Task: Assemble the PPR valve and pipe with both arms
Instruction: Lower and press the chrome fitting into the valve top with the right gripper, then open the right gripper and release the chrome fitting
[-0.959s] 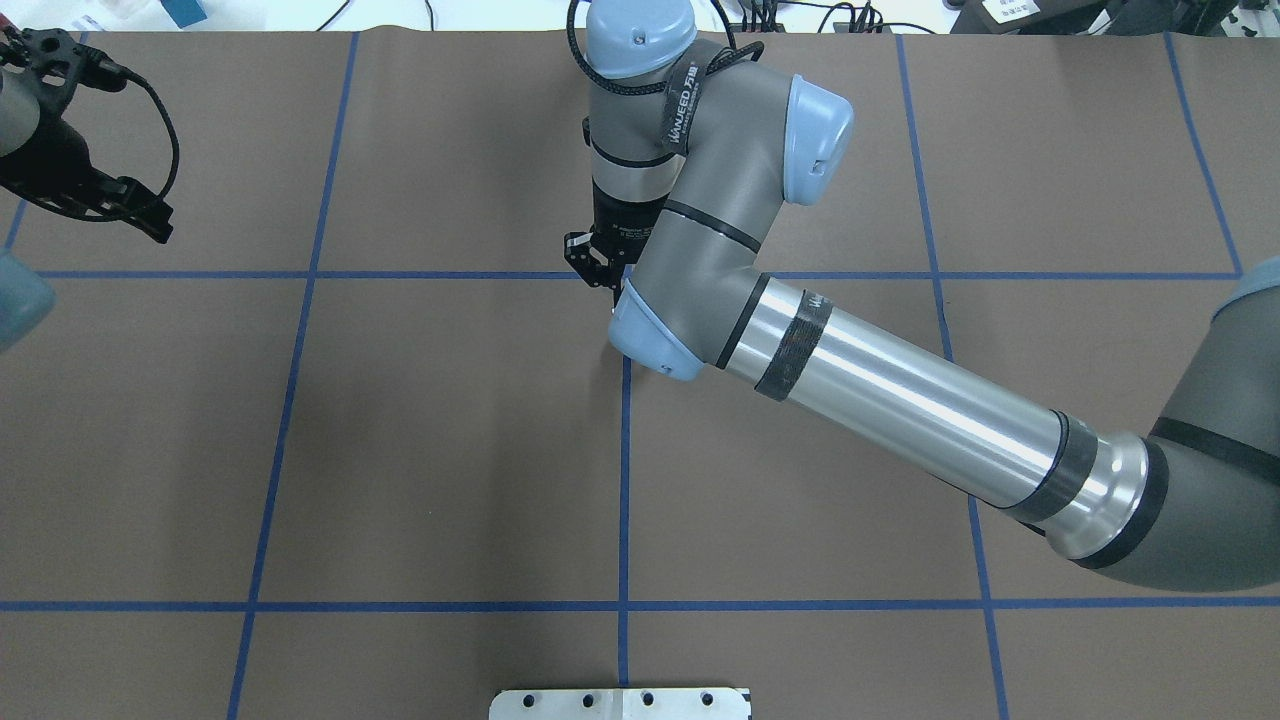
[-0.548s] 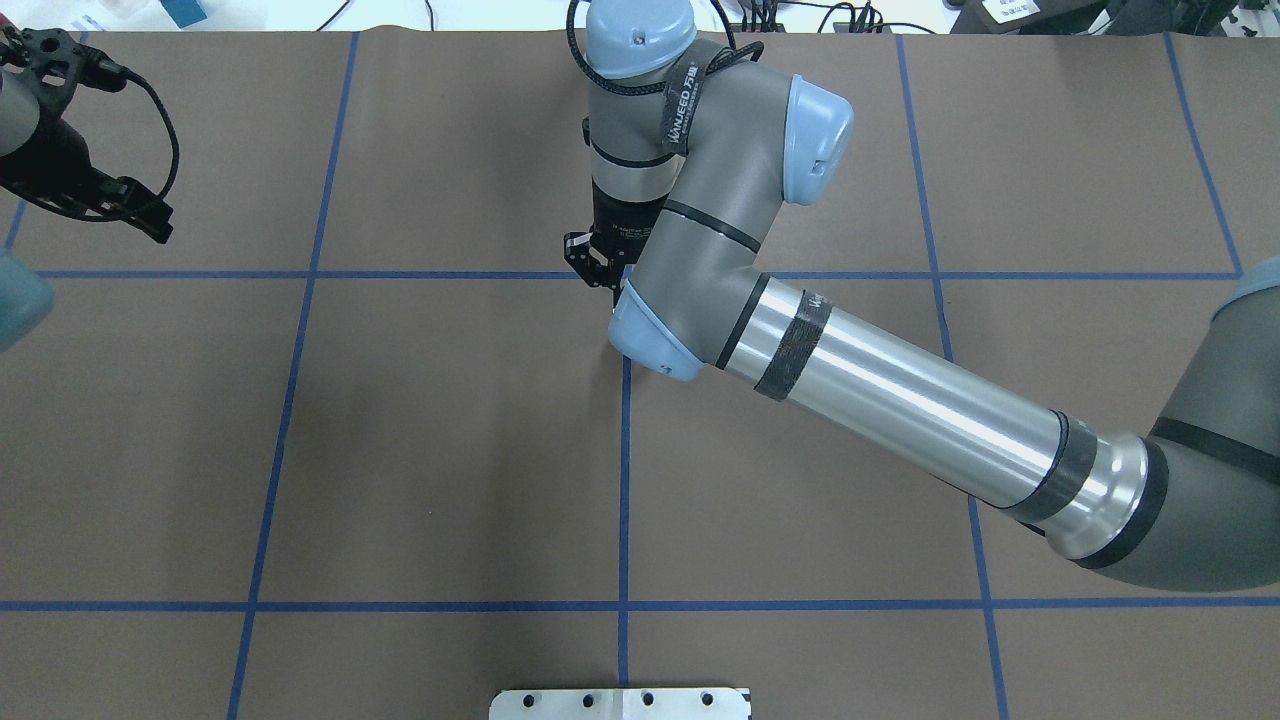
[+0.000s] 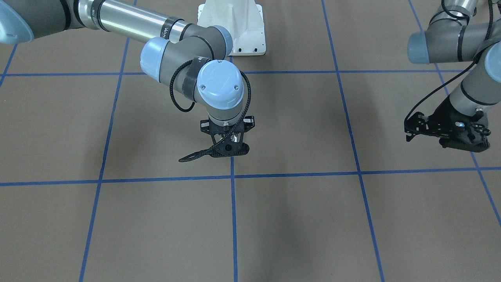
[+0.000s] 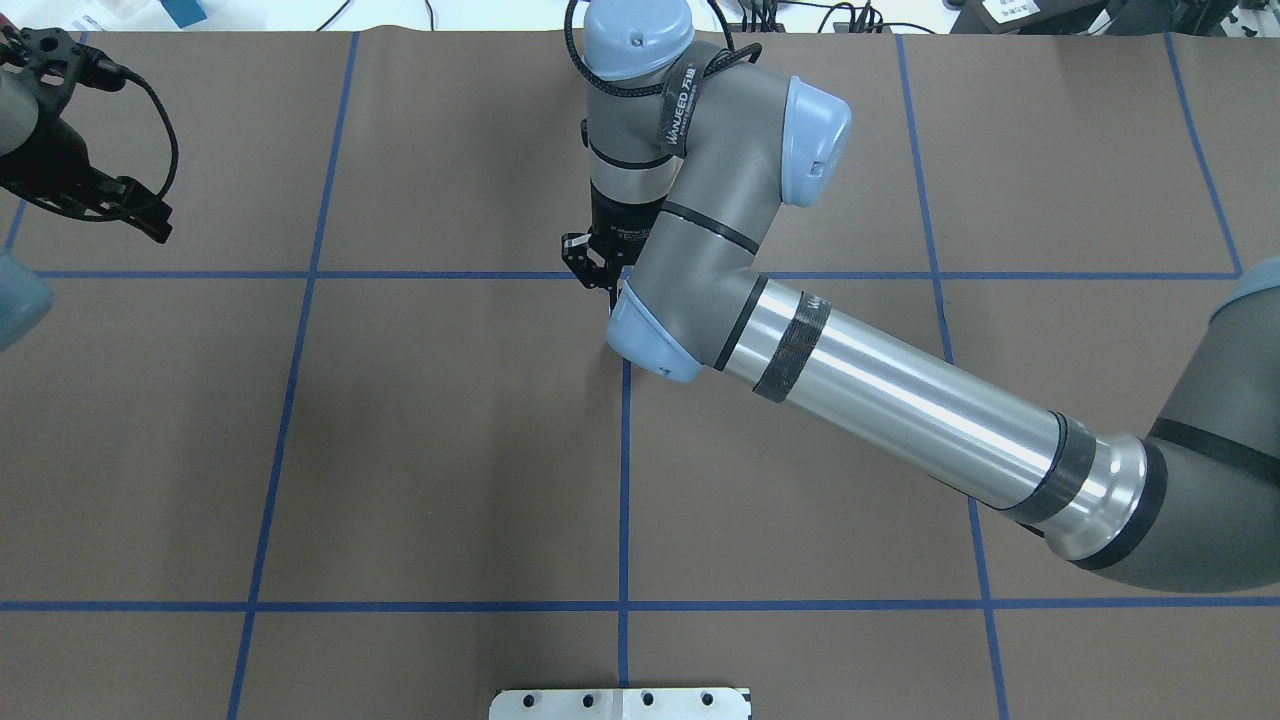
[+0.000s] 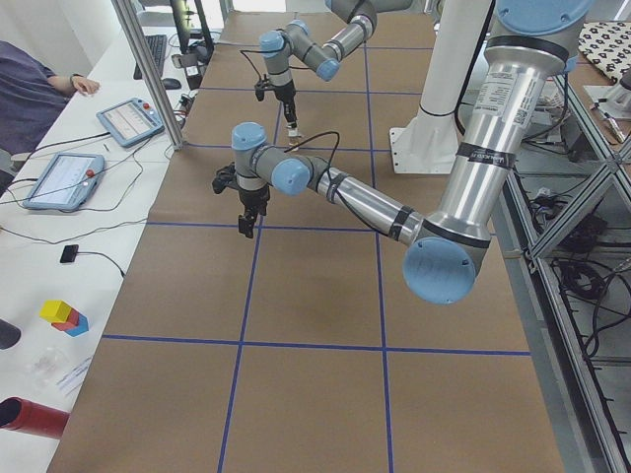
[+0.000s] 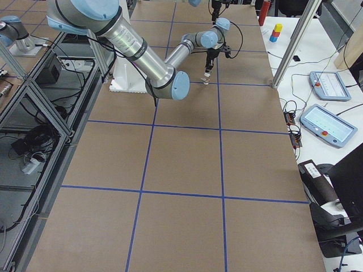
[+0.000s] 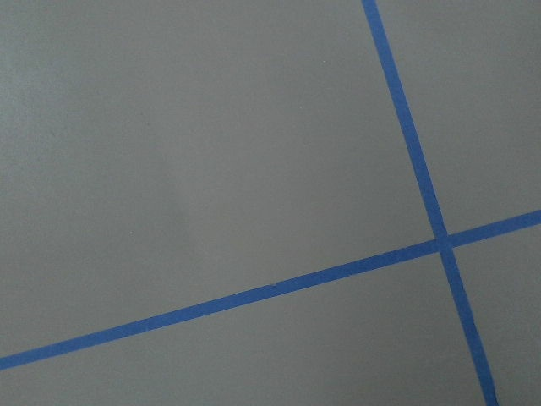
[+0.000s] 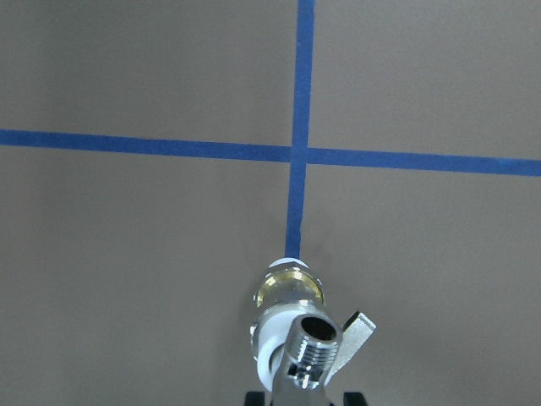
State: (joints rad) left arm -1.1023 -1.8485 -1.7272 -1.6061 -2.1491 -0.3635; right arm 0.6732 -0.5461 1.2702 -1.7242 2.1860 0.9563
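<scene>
Well, closest in, the right fingers (image 3: 227, 149) are showing in the right wrist view only as black tips at either side of the bottom edge. They are opening to let go of the pipe (image 8: 311, 355), though the frame is cutting off the contact itself. The pipe's threaded round mouth is facing up toward the camera, and it is sitting against the near white end of the PPR valve (image 8: 291, 288). Whether the two are fully seated together I cannot tell. The valve is pointing away from the fingers, down at the surface (image 8: 127, 254), with its grey lever (image 8: 357, 326) sticking out to the right. Beyond that, its far white end is lining up over a blue tape line (image 8: 293, 216) just short of a crossing, about mid-surface. Whether it is touching down I cannot tell.

By the look of it, this pair is going to handle as small, rigid and dense for its size, with nothing soft or fragile in it. The shiny metal is probably going to be slippery, and the threads are worth sparing. So the plain white plastic ends are offering the better hold, clear of the lever.

Far off to the left, the left fingers (image 3: 420, 127) are hovering above the surface with nothing showing in them; how wide they are standing I cannot tell
</scene>
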